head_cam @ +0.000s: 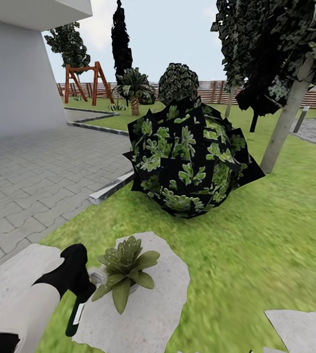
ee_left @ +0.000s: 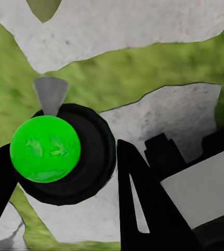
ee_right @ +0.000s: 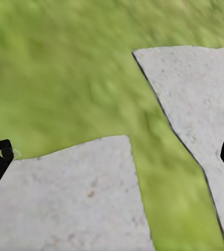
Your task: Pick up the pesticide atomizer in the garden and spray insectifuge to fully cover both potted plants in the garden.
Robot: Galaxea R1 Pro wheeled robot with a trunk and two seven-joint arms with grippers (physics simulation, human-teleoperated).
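Note:
One potted plant point(head_cam: 123, 268), a low rosette of pointed green leaves in a small grey pot, stands on a grey stepping stone point(head_cam: 153, 304) in the lawn. My left gripper point(head_cam: 77, 288) is just left of it, shut on the pesticide atomizer point(head_cam: 73, 316), a slim dark bottle with a pale band hanging below the fingers. In the left wrist view the atomizer point(ee_left: 91, 157) sits between my black fingers point(ee_left: 135, 193), its top glowing green, with a small grey cone at its nozzle. My right gripper point(ee_right: 113, 162) hangs open over grass and stones. The second potted plant is out of view.
A big dark-leaved shrub point(head_cam: 192, 157) fills the lawn just beyond the plant. A tree trunk point(head_cam: 285, 122) rises to the right. Grey paving point(head_cam: 30, 171) and a white building wall point(head_cam: 15, 73) lie left. A swing frame point(head_cam: 84, 81) and a wooden fence stand far back.

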